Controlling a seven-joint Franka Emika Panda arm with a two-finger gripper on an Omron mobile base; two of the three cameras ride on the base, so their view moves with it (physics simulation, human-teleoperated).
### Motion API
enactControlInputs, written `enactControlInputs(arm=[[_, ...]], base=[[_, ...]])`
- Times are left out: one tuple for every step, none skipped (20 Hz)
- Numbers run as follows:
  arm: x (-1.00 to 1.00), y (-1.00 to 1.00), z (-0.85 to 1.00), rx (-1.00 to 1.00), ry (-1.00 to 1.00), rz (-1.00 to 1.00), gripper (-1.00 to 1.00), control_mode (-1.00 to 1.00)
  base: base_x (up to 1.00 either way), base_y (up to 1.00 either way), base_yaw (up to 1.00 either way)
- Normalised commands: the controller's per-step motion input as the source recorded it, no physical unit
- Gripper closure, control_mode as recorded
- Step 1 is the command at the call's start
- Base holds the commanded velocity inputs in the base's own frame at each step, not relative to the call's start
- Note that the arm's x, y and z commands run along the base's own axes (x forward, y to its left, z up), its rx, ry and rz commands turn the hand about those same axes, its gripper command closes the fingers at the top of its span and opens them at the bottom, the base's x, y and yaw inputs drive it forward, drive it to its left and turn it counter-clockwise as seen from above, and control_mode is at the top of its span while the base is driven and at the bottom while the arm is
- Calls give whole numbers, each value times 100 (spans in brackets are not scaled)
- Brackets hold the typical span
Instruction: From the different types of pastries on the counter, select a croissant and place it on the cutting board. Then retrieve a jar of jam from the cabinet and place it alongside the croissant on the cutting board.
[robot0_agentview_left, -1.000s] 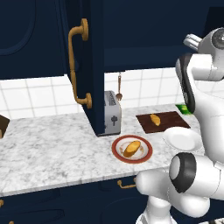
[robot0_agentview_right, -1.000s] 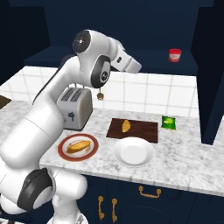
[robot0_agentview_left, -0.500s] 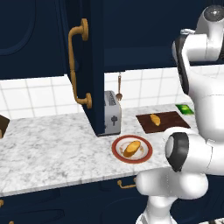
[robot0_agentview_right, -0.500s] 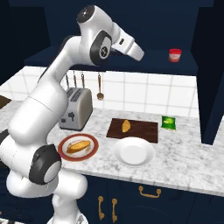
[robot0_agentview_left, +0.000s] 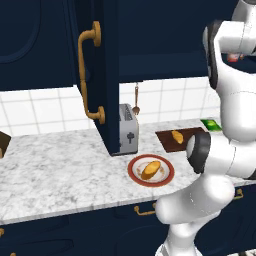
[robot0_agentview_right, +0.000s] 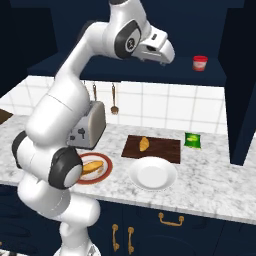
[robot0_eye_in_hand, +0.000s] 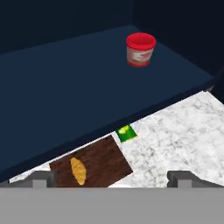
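- The jar of jam (robot0_eye_in_hand: 141, 49) stands upright on the cabinet (robot0_eye_in_hand: 78, 96) shelf, well apart from the gripper (robot0_eye_in_hand: 112, 177).
- The croissant (robot0_agentview_right: 144, 144) already lies on the cutting board (robot0_agentview_right: 162, 148) on the bench (robot0_agentview_right: 210, 175), so the jam retrieval looks to be the step in hand.
- The fingers (robot0_eye_in_hand: 41, 178) are spread wide, holding nothing.
- The next move likely calls for reaching forward into the shelf and straddling the jar before clenching.
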Motion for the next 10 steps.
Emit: enactControlInputs(arm=[[-36,-26,-67,0,-17,0,-100,-100],[-26,-11,-69,0,-27,0,-100,-100],[-29,-5,-59,0,-34,-3,-100,-100],[-26,-6,-49,0,-34,-10,-100,-100],[0,0,-32,0,-30,-11,-100,-100],[0,0,-19,-1,-37,-6,-100,-100],[13,0,-14,-3,-36,-4,-100,-100],[18,0,-24,-7,-33,-3,-100,-100],[41,0,-38,-8,-25,-3,-100,-100],[91,0,-34,-5,-14,-4,-100,-100]], base=[[0,0,0],[0,0,0],[0,0,0],[0,0,0],[0,0,0],[0,0,0],[0,0,0],[0,0,0],[0,0,0],[0,0,0]])
